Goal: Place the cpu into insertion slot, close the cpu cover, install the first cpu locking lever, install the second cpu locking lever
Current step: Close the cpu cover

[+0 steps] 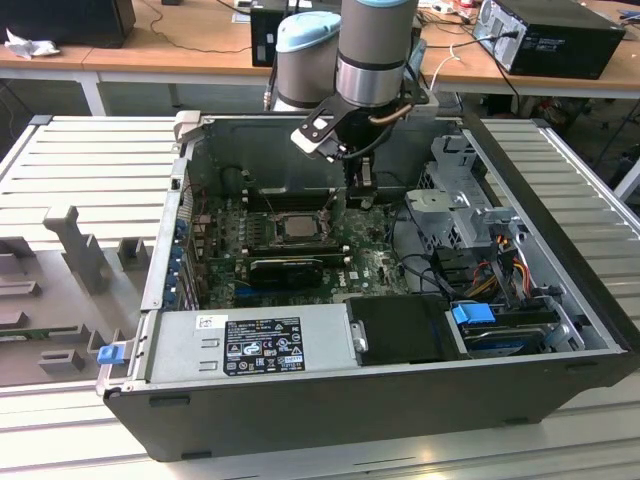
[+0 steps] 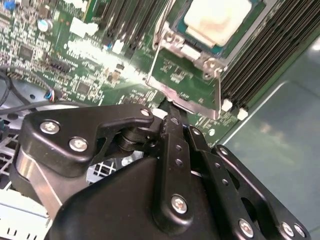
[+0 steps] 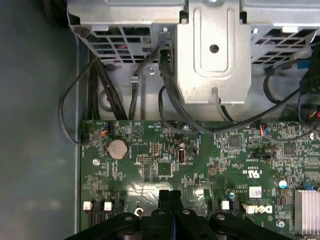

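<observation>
Exterior view: the pincer (image 1: 362,188) hangs just beside the insertion slot (image 1: 268,228). In both wrist views its fingers (image 3: 164,200) are pressed together and hold nothing. The cpu (image 2: 217,20) lies seated in the slot, with the cover (image 2: 192,50) standing open beside it. Judged step: closing the cpu cover; whether either lever is latched cannot be told. Lever work likely calls for a firm, controlled push at the slot edge, clear of the motherboard (image 3: 165,165).

Both wrist views close above motherboard (image 3: 200,165) (image 2: 90,60)
</observation>
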Tool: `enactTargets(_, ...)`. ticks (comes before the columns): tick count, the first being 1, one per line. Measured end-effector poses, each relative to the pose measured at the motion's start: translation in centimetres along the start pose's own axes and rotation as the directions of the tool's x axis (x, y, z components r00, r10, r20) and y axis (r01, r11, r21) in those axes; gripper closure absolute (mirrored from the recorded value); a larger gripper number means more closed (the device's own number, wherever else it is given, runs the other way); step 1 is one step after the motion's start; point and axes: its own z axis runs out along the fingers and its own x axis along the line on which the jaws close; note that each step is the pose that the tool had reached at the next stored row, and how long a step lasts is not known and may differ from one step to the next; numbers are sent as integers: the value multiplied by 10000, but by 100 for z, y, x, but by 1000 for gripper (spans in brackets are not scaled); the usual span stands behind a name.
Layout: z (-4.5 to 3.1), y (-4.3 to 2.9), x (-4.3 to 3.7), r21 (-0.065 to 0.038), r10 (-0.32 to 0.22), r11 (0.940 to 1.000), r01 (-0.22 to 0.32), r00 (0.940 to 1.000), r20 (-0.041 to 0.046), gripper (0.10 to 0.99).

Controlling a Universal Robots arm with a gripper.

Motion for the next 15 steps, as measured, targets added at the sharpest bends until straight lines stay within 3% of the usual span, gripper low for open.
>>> enactTargets(5, -7, -180, 0, 1, 1, 10000, -1, 10000, 0, 980)
enactTargets(6, -8, -248, 0, 0, 3, 10000, -3, 10000, -1, 980)
enactTargets(10, 159, -396, -2, 0, 0, 10000, 0, 10000, -1, 980)
enactTargets(15, 170, -556, -1, 9, -94, 10000, 94, 10000, -5, 980)
